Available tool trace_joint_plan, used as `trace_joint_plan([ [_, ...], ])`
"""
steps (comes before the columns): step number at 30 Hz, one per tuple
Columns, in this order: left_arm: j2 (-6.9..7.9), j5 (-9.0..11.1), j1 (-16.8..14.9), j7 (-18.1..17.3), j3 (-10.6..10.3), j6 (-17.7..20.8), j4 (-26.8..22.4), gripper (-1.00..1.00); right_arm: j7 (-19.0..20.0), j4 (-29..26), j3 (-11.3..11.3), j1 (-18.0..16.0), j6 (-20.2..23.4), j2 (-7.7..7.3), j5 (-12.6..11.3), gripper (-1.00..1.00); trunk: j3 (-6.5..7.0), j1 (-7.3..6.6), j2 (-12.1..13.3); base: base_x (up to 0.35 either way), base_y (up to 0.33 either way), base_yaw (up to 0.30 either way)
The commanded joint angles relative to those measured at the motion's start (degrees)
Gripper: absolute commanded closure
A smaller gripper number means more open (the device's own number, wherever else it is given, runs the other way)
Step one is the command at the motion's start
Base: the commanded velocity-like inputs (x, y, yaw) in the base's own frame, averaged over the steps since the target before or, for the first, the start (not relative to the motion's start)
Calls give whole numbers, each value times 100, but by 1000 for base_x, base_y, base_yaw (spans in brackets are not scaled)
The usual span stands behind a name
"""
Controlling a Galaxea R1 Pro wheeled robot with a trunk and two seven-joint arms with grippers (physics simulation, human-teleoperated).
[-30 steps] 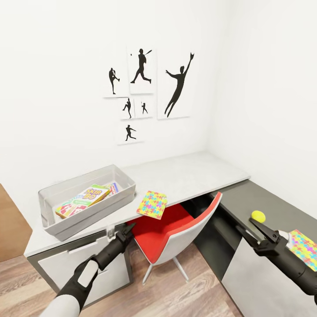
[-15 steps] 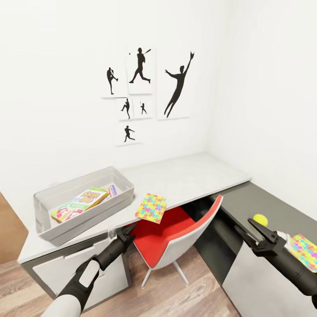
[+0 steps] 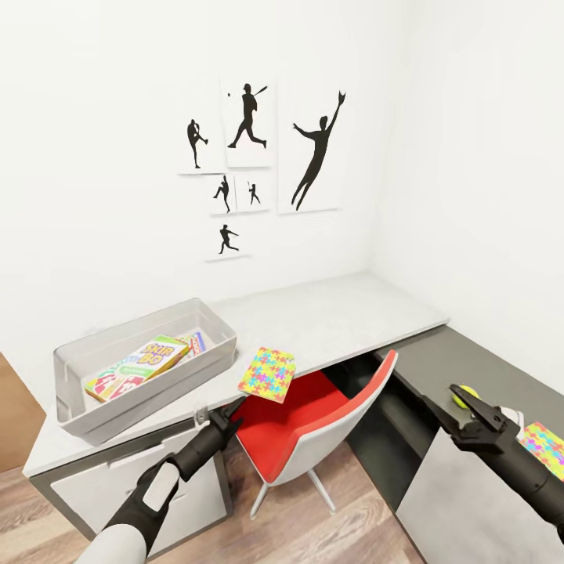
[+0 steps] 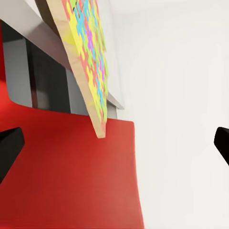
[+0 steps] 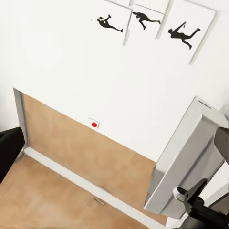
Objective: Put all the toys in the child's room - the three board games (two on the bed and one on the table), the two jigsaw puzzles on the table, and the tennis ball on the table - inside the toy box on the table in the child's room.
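Observation:
The see-through toy box [image 3: 72, 392] stands on the table [image 3: 337, 313] at the left. Inside it lie the "Skip-Bo" board game [image 3: 141, 364] and a smaller game box [image 3: 196, 342]. One jigsaw puzzle [image 3: 267, 374] overhangs the table's front edge, above the chair; it appears edge-on in the left wrist view [image 4: 86, 52]. My left gripper [image 3: 233, 415] is open just below and left of that puzzle. On the lower dark section sit the tennis ball [image 3: 468, 394] and a second puzzle [image 3: 546, 448]. My right gripper [image 3: 440, 398] is open, one finger crossing in front of the ball.
A red-and-white chair [image 3: 313, 423] is tucked under the table between my arms. Grey drawers [image 3: 86, 486] sit below the toy box. Black baseball-player pictures [image 3: 251, 125] hang on the white wall. The right wrist view shows a red wall button [image 5: 94, 124].
The whole picture has spread outward a little, so the camera has moved closer to the table. Both arms hold about the same pose, with nothing taken hold of.

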Motion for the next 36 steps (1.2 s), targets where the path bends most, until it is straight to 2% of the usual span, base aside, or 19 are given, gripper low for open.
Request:
trace_joint_plan([
  [1,-11,3,-4,-14,30,47,-1,-100,85,-2,-7,-12,20,-2,24,-100,-6,0,-4,1,0,0],
  [4,-19,2,-4,-14,31,47,-1,-100,409,-10,-12,-33,20,-10,21,-100,-6,0,-4,0,0,0],
  [6,-22,3,-4,-14,33,47,-1,-100,847,-16,-12,-73,20,-8,25,-100,-6,0,-4,0,0,0],
  [8,-28,6,-4,-10,33,43,-1,-100,1081,-24,-10,-124,20,14,26,-100,-6,0,-4,-7,0,0],
  [13,-39,3,-4,-6,32,39,5,-100,1328,-31,44,-201,20,52,22,-100,-6,0,-4,-57,0,0],
  [16,-41,2,-4,-5,32,38,7,-100,1398,-32,268,-239,20,49,20,-100,-6,0,-4,-81,0,0],
  [19,-42,2,-4,-5,32,38,8,-100,1428,-32,728,-322,-104,32,24,-100,-6,0,-4,-83,0,0],
  [20,-43,2,-3,-5,32,38,8,-100,1433,-32,974,-383,-252,19,26,-100,-6,0,-4,-65,0,0],
  [22,-43,2,-4,-5,32,38,8,-100,1443,-34,1222,-443,-420,5,28,-100,-6,0,-4,-47,0,0],
  [23,-43,2,-2,-5,32,38,8,-100,1465,-37,1425,-489,-584,-8,32,-100,-6,0,-4,-27,0,0],
  [25,-42,2,-1,-5,32,38,8,-100,1514,-39,1601,-531,-758,-22,34,-100,-6,0,-4,-18,0,0],
  [30,-42,2,-2,-3,32,32,6,-100,1600,-41,1756,-579,-927,-19,44,-100,-6,0,-4,-6,0,0],
  [36,-42,2,-1,5,30,40,7,-100,1623,-41,1806,-574,-1036,-17,55,-100,-6,0,-4,40,-19,0],
])
